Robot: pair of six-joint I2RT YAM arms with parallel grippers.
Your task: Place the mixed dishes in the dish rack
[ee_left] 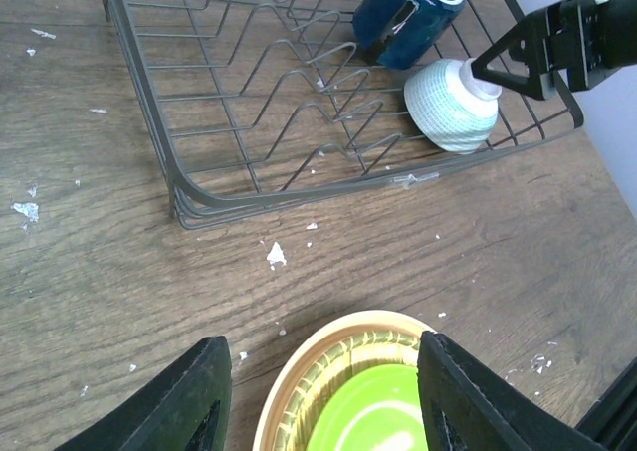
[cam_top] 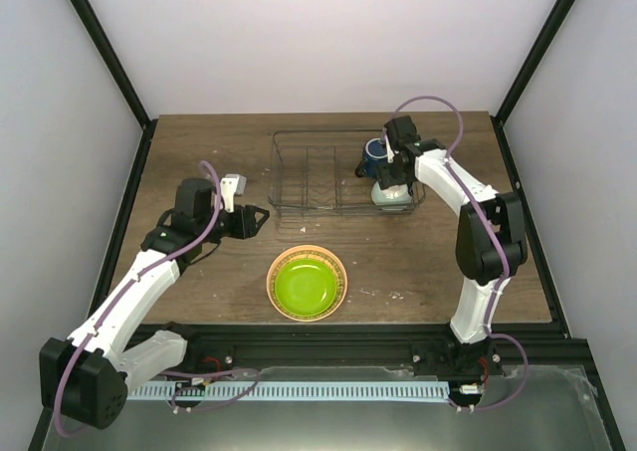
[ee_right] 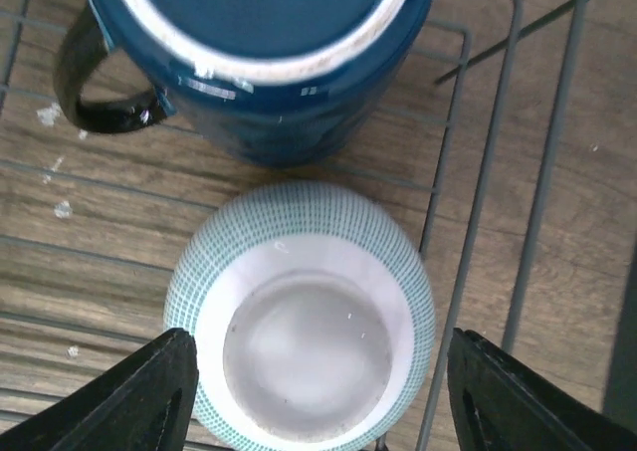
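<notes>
The wire dish rack (cam_top: 309,177) stands at the back middle of the table. In its right end the dark blue mug (cam_top: 375,152) stands upside down, and the pale mint-green bowl (cam_top: 391,196) lies upside down just in front of it. My right gripper (cam_top: 393,177) hangs open right above the bowl (ee_right: 304,317), a finger on each side, not touching. The lime-green plate (cam_top: 306,285) lies on an orange woven plate (cam_top: 338,272) in front of the rack. My left gripper (cam_top: 256,221) is open and empty, left of the rack, above the plates' far edge (ee_left: 328,346).
The rack's tines (ee_left: 299,83) fill its left and middle parts. White crumbs (ee_left: 276,256) lie on the wood between rack and plates. Dark frame posts and pale walls close in the table on three sides.
</notes>
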